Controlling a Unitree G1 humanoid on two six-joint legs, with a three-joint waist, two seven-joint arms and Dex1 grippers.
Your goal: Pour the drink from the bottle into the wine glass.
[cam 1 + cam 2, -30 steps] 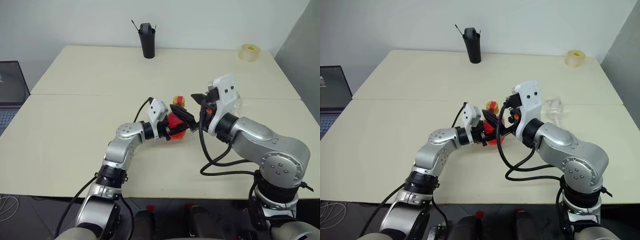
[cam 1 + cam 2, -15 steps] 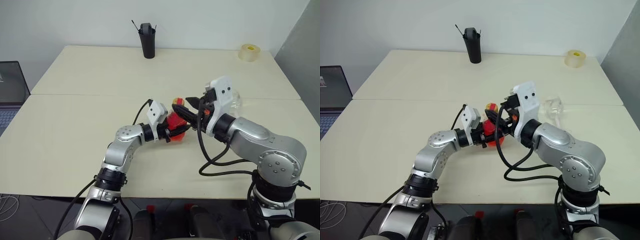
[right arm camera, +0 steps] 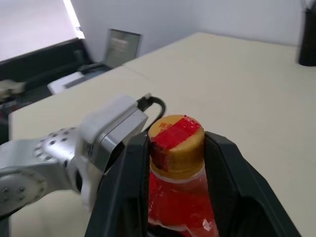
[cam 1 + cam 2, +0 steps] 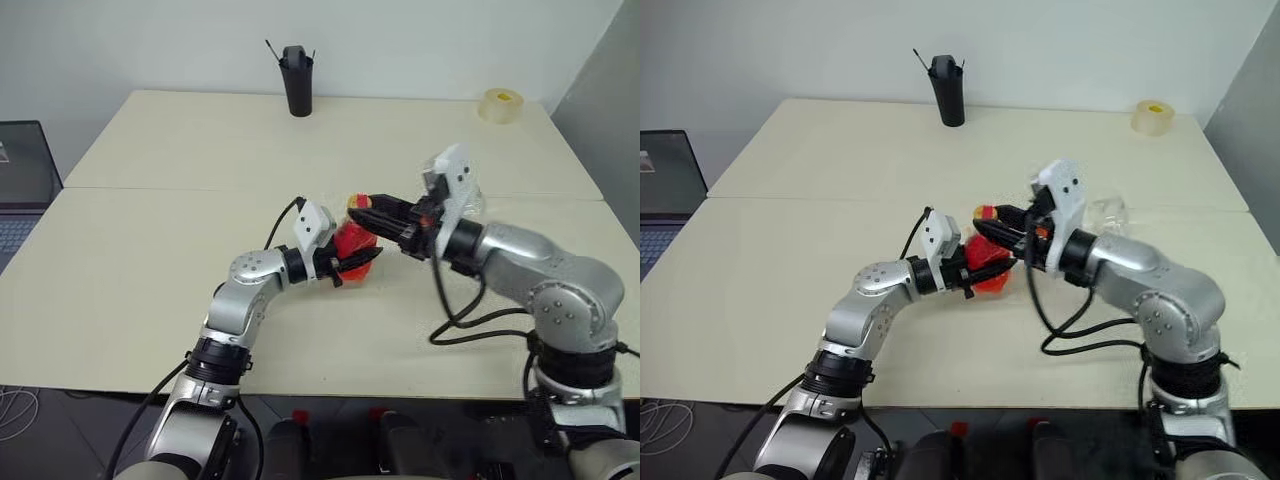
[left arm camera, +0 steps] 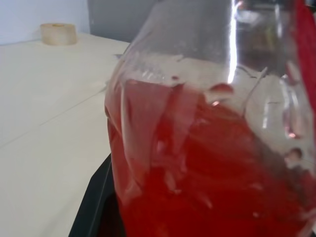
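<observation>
The bottle [image 4: 350,243], squat clear plastic with the red drink [image 5: 197,187] inside, is held above the table's middle. My left gripper [image 4: 358,258] is shut on its body from the left. The yellowish cap [image 3: 177,143] with red on top sits between my right gripper's [image 4: 368,208] black fingers [image 3: 129,182], which close on it from both sides. The wine glass [image 4: 1108,212] stands clear and upright just behind my right wrist, partly hidden by it.
A tall black cup [image 4: 295,80] stands at the table's far edge and a yellowish tape roll [image 4: 499,103] at the far right corner. A laptop [image 4: 20,185] lies off the table's left side. A seam [image 4: 150,189] crosses the tabletop.
My right gripper swung round from beside the bottle and its open fingers closed around the cap. The left gripper kept the bottle in place.
</observation>
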